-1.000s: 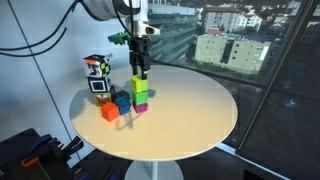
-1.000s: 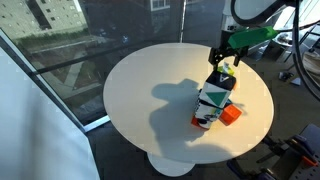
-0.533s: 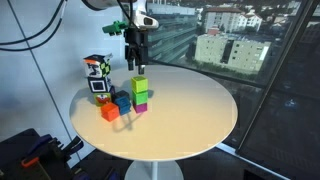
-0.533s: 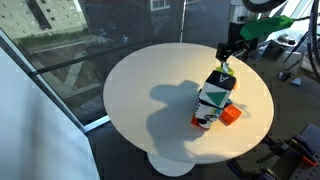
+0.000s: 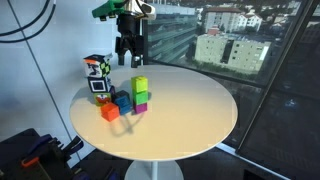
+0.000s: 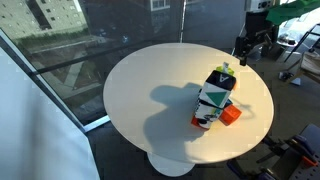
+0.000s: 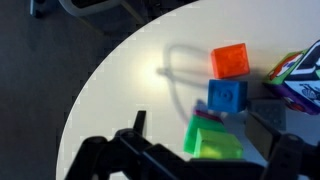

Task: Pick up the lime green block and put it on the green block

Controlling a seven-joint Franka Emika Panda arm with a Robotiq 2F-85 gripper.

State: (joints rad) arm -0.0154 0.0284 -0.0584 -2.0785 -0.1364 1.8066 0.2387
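Note:
The lime green block (image 5: 140, 84) sits on top of the green block (image 5: 141, 95), which rests on a magenta block (image 5: 141, 105); the three form a stack on the round table. My gripper (image 5: 130, 47) hangs open and empty well above the stack, clear of it. In the wrist view the lime green block (image 7: 218, 143) lies below my gripper (image 7: 210, 162), with the green block's side (image 7: 192, 130) showing under it. In an exterior view my gripper (image 6: 247, 50) is raised past the carton, and only the lime green block's top (image 6: 224, 68) peeks out.
A blue block (image 5: 122, 101) and an orange block (image 5: 109, 112) lie next to the stack. A printed carton (image 5: 97, 75) stands behind them and hides the stack in an exterior view (image 6: 213, 100). The white round table (image 5: 200, 110) drops off at its edge all round.
My gripper has risen and moved sideways, away from the lime green block on the stack. The blocks have not moved.

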